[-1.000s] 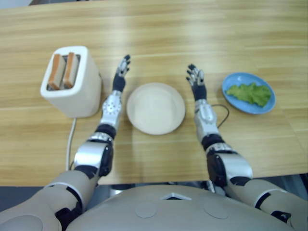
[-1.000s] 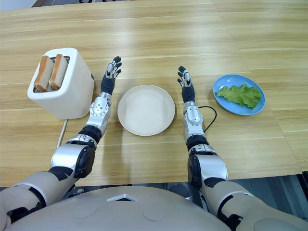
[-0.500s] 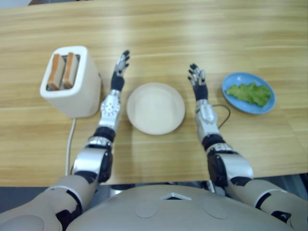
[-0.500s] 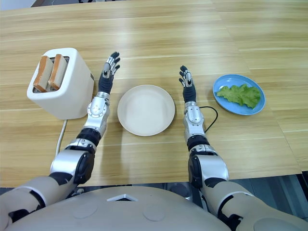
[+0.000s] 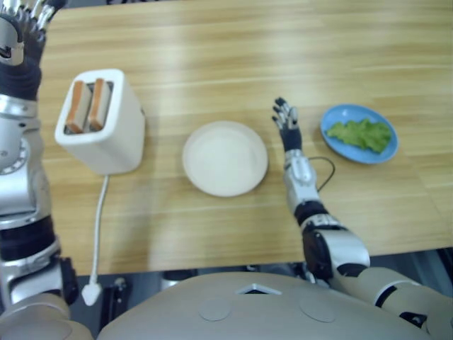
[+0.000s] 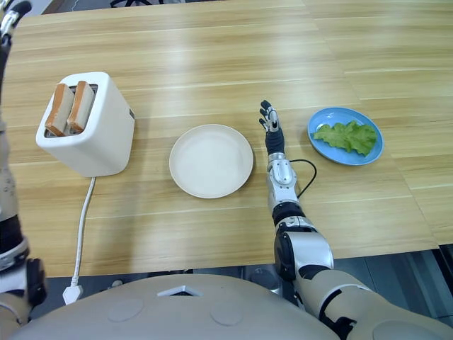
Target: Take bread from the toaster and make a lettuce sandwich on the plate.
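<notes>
Right, nothing of the sandwich is made yet, so I judge the step in hand to be fetching the first slice. The toaster (image 5: 99, 124) stands on the surface (image 5: 212, 42) at my left, with two slices of bread (image 5: 88, 106) upright in its slots and their top edges standing proud. The plate (image 5: 225, 157) lies bare just to its right. The lettuce (image 5: 361, 133) sits on a blue dish (image 5: 333, 122) further right.

The left robot hand (image 5: 20, 39) is held high at the far-left corner, well above and apart from the toaster. The frame edge cuts it, but I can tell that it is spread. The right robot hand (image 6: 269, 126) rests low between the plate and the blue dish, its fingers (image 6: 265, 110) straight and apart, holding nothing.

To do this well, I want the left robot hand brought down from directly above the slots, not from the side. I would pinch one slice across its broad faces at the exposed edge, and the slice nearer the plate looks easier to reach. Then I would lift straight up until it clears the slot, since a slanted pull could drag or tip the toaster. Its cord (image 5: 99, 227) runs off the near edge, so I would keep the forearm clear of that. The right robot hand is best kept where it is, out of the carrying path.
</notes>
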Robot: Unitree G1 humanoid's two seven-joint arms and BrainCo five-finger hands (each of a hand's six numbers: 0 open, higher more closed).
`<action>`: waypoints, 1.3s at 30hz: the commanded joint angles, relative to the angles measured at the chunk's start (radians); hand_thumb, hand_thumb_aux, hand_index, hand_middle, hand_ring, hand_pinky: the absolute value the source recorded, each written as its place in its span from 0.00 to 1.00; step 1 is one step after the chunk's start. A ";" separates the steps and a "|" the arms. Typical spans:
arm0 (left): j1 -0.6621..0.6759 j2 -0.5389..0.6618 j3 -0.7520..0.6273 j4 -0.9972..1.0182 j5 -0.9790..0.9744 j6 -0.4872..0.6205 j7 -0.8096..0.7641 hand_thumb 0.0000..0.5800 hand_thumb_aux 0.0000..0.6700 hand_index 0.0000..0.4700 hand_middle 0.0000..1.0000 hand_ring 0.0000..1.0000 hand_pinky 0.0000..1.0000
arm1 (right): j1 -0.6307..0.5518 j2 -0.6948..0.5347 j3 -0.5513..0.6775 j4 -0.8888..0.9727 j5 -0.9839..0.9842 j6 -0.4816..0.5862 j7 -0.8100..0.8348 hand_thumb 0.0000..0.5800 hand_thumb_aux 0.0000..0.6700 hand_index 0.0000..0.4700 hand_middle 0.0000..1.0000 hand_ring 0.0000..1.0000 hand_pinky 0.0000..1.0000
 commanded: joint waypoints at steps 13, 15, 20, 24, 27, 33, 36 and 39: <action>0.051 0.189 -0.232 0.456 0.638 0.001 0.162 0.00 0.00 0.00 0.00 0.00 0.00 | 0.051 -0.025 -0.014 -0.056 0.022 0.027 0.013 0.00 0.00 0.00 0.00 0.00 0.00; 0.048 0.197 -0.254 0.495 0.671 0.003 0.175 0.00 0.00 0.00 0.00 0.00 0.00 | 0.056 -0.025 -0.014 -0.064 0.024 0.029 0.012 0.00 0.00 0.00 0.00 0.00 0.00; 0.040 0.230 -0.280 0.580 0.735 0.017 0.216 0.00 0.00 0.00 0.00 0.00 0.00 | 0.065 -0.023 -0.011 -0.080 0.025 0.034 0.010 0.00 0.00 0.00 0.00 0.00 0.00; 0.037 0.250 -0.279 0.608 0.744 0.017 0.234 0.00 0.00 0.00 0.00 0.00 0.00 | 0.071 -0.021 -0.010 -0.092 0.024 0.039 0.009 0.00 0.00 0.00 0.00 0.00 0.00; 0.030 0.264 -0.295 0.613 0.768 0.020 0.241 0.00 0.00 0.00 0.00 0.00 0.00 | 0.078 -0.020 -0.010 -0.104 0.024 0.041 0.008 0.00 0.00 0.00 0.00 0.00 0.00; 0.036 0.281 -0.319 0.602 0.816 0.036 0.256 0.00 0.00 0.00 0.00 0.00 0.00 | 0.086 -0.018 -0.008 -0.121 0.023 0.046 0.008 0.00 0.00 0.00 0.00 0.00 0.00; 0.033 0.284 -0.346 0.597 0.848 0.030 0.261 0.00 0.00 0.00 0.00 0.00 0.00 | 0.092 -0.018 -0.008 -0.132 0.023 0.051 0.008 0.00 0.00 0.00 0.00 0.00 0.00; 0.027 0.281 -0.390 0.581 0.893 0.014 0.275 0.00 0.00 0.00 0.00 0.00 0.00 | 0.095 -0.018 -0.008 -0.137 0.022 0.054 0.007 0.00 0.00 0.00 0.00 0.00 0.00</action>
